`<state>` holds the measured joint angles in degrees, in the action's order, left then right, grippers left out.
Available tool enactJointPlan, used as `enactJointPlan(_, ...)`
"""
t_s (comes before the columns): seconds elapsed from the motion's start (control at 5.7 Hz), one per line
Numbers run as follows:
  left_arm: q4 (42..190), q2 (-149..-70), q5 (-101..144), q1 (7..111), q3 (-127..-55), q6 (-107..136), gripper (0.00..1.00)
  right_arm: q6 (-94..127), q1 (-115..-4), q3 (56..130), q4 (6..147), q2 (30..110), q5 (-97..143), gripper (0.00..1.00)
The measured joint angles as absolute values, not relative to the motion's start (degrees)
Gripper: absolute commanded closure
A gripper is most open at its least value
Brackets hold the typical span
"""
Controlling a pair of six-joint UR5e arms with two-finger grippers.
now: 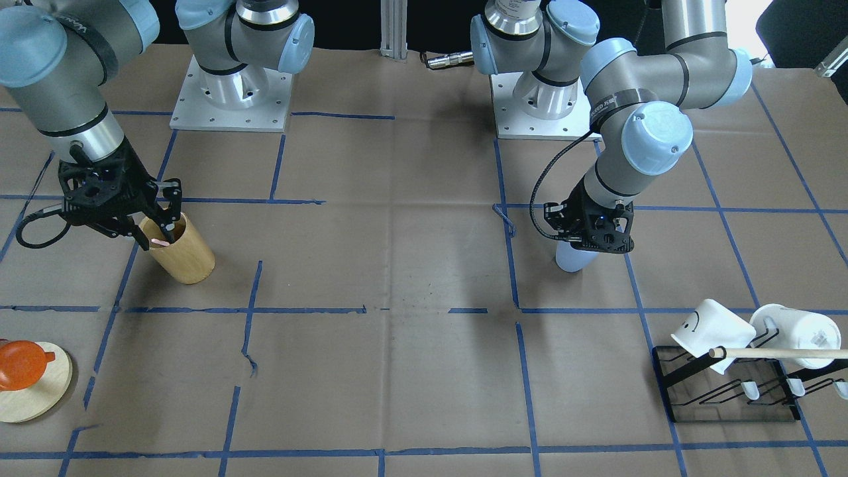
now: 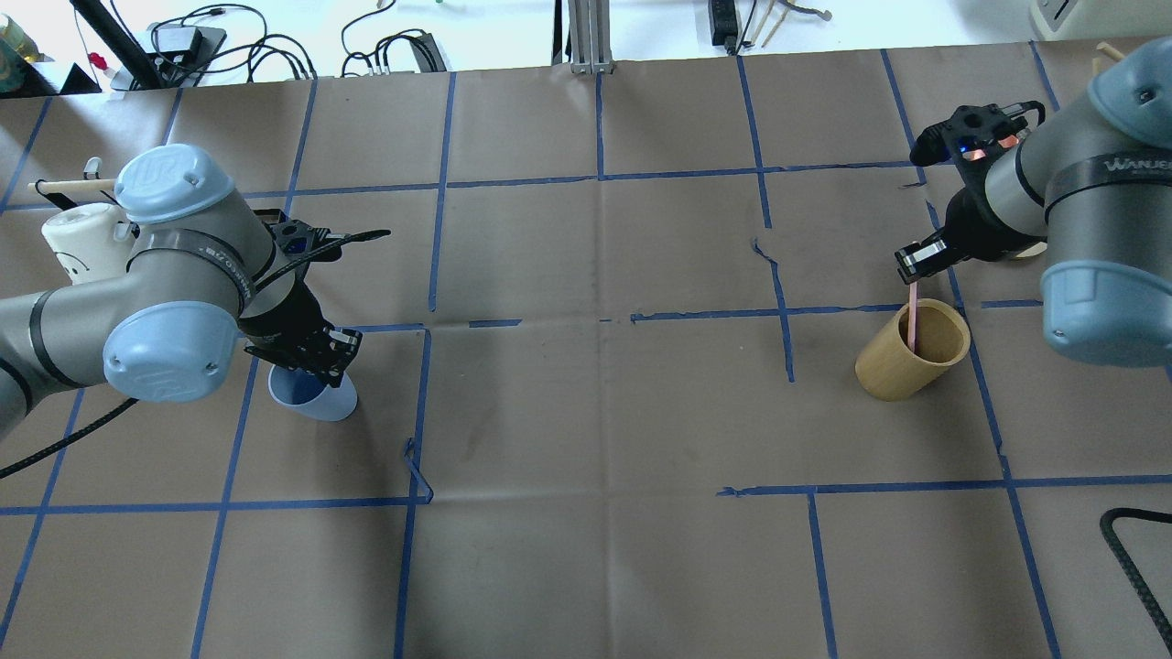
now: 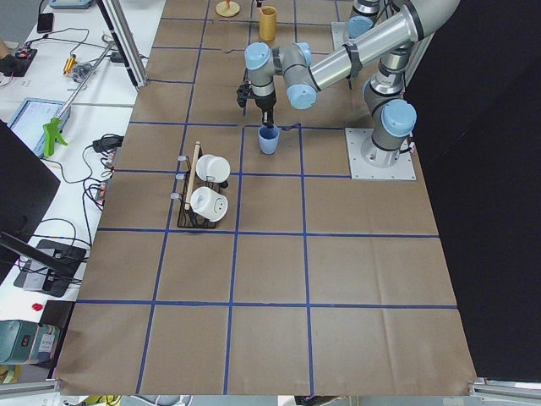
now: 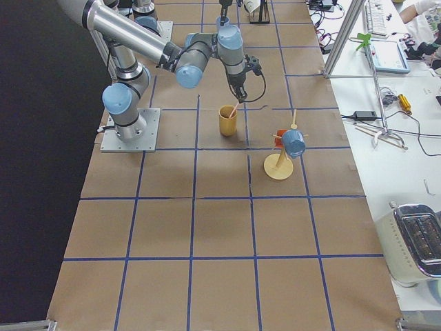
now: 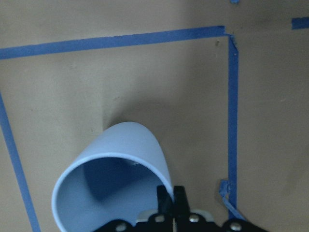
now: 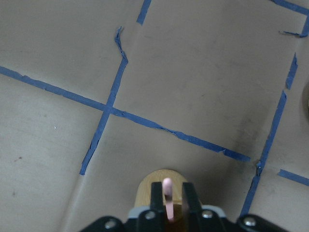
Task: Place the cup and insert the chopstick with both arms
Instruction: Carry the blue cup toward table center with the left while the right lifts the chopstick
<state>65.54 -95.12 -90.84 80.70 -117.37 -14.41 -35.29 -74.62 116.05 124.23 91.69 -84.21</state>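
Observation:
The light blue cup (image 2: 316,401) stands upright at table level on the robot's left side; it also shows in the front view (image 1: 571,258) and the left wrist view (image 5: 116,174). My left gripper (image 2: 309,359) is shut on the cup's rim, one finger inside and one outside (image 5: 172,194). My right gripper (image 2: 918,259) is closing around the top of a pale pink chopstick (image 2: 913,316). The chopstick's lower end is inside the tan wooden holder (image 2: 902,366). The right wrist view shows the chopstick (image 6: 168,193) between the fingers above the holder (image 6: 145,188).
A black rack (image 1: 725,397) with two white mugs (image 1: 712,328) and a wooden dowel (image 1: 782,353) stands beside the left arm. A round wooden base (image 1: 36,397) with an orange piece (image 1: 23,364) is near the right arm. Blue tape lines cross the brown table (image 2: 595,412).

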Motion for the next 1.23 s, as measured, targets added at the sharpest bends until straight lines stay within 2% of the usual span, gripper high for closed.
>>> enactJointPlan(0.35,65.7,-96.1,-90.5,83.5,-114.5,-8.6,1.00,-35.0,-74.6,114.8,124.1,91.8,-84.6,0.92)
enactJointPlan(0.7,66.1,-102.7,-90.3,94.6,-103.7,4.7,1.00,-33.6,-74.8,109.6,119.0,92.2,-84.4,0.92)
enactJointPlan(1.05,66.9,-112.7,-90.6,107.0,-88.6,22.5,1.00,-27.1,-75.1,95.5,100.1,91.9,-84.3,0.92)
enactJointPlan(1.23,67.2,-115.3,-90.7,111.3,-85.7,27.9,1.00,-22.6,-75.3,89.4,91.9,91.2,-84.4,0.92)
